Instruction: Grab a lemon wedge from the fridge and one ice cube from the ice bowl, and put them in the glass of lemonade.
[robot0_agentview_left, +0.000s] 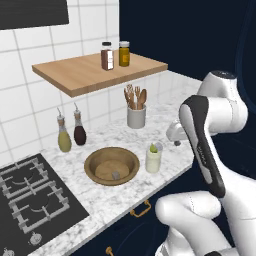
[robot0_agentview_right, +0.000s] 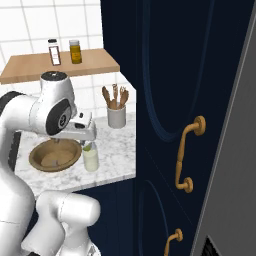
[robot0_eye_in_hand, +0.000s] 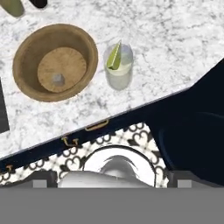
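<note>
The glass of lemonade stands upright near the counter's front edge, with the lemon wedge resting in its top. Just left of the glass is the brown ice bowl, and a small grey ice cube lies on its bottom. My gripper hovers above the glass, to its right in the left base view. It points down and is open, with nothing between its fingers. A strip of the dark-grey fridge shows at the far right.
A crock of wooden utensils stands behind the glass. Two oil bottles are by the tiled wall, and a black stove is to the left. Above hangs a wooden shelf with jars. A tall navy cabinet bounds the counter's right end.
</note>
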